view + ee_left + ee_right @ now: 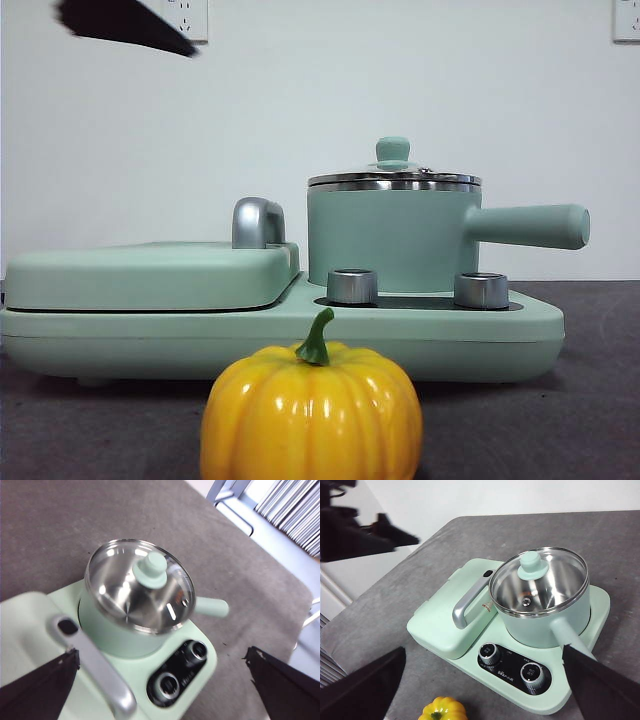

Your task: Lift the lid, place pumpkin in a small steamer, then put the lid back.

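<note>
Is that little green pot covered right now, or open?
Covered: the glass lid sits level on the small steamer, rim to rim, knob up.

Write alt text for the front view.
A yellow pumpkin sits nearest the camera, before a mint-green cooker base. On it stands the small steamer, glass lid on, handle pointing right. A dark arm tip shows top left.

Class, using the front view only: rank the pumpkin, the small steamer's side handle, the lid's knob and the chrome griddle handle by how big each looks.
1. Pumpkin, though it sits nearest the camera, which inflates it.
2. Side handle.
3. Chrome griddle handle.
4. Lid's knob.
</note>
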`<action>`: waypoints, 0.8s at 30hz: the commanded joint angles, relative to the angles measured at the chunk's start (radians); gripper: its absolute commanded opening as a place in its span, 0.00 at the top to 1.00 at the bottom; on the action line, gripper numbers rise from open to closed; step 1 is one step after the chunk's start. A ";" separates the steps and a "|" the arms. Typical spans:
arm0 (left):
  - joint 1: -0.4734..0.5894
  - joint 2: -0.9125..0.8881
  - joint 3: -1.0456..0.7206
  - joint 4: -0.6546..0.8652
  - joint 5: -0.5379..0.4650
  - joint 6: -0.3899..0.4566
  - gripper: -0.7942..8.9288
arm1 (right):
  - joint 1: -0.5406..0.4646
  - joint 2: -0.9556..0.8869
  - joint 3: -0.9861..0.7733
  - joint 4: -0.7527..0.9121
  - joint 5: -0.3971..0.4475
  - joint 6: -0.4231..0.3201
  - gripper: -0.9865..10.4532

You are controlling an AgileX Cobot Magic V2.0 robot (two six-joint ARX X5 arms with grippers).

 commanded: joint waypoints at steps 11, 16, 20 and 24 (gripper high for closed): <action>-0.215 0.421 0.365 0.003 -0.316 0.129 0.35 | 0.002 0.003 0.013 0.010 -0.002 0.034 0.48; -0.260 0.501 0.403 0.069 -0.380 0.134 0.35 | 0.002 0.003 0.013 0.010 -0.002 0.034 0.48; -0.293 0.552 0.403 0.161 -0.388 0.134 0.35 | 0.002 0.003 0.013 0.010 -0.002 0.034 0.48; -0.304 0.593 0.403 0.174 -0.390 0.134 0.39 | 0.002 0.003 0.013 0.010 -0.002 0.035 0.48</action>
